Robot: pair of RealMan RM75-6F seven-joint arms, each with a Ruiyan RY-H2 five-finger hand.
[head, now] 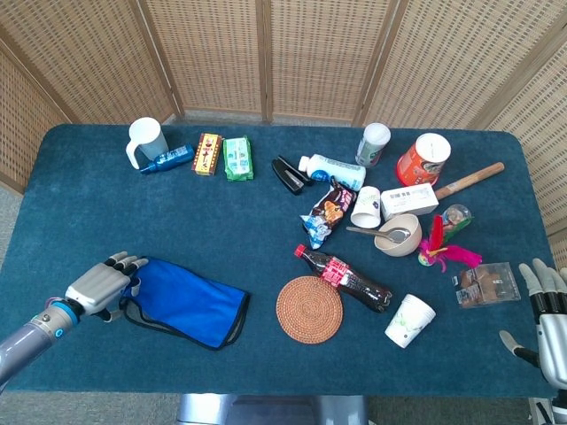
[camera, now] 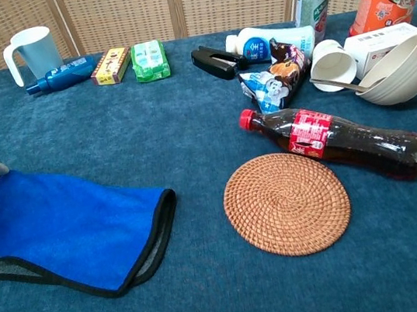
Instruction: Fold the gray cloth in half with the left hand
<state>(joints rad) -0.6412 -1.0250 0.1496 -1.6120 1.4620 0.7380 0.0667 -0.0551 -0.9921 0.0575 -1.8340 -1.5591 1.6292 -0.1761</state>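
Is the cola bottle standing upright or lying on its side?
Lying on its side: the cola bottle rests lengthwise on the table, red cap on.

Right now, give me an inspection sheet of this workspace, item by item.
Surface: table with teal covering.
Job's things: cloth, blue side up with dark edging and a gray underside showing at its edge, lies doubled over, near left.
Clutter: cola bottle on its side beside a woven coaster; mug far left; bowl with spoon; paper cup.
Hands: left hand at the cloth's left edge, fingers apart, holding nothing; right hand at the right edge, open.
Cables: nothing seen.
Surroundings: wicker screen behind.
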